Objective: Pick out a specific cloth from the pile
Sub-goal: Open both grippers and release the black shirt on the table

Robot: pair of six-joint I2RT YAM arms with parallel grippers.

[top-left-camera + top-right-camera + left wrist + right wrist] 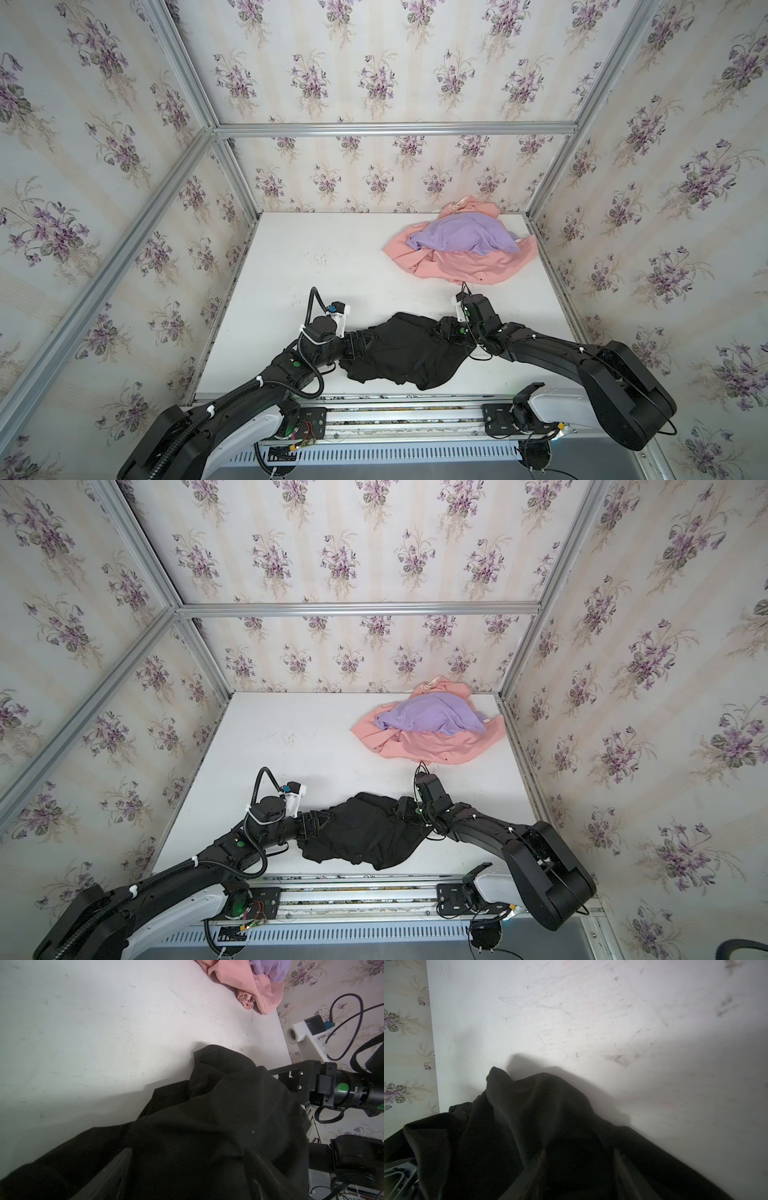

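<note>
You're looking at a white table (332, 266), scuffed and marked, boxed in by wallpaper (374, 79) on three sides: cream stripes, purple flower sprigs. Aluminium frame (395, 129) at the corners, slotted rail (399, 419) along the near edge. Light is even, soft shadows.

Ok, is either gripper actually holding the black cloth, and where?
No, neither. The left gripper and right gripper sit at opposite ends of the black cloth, but both are opening their jaws.
</note>
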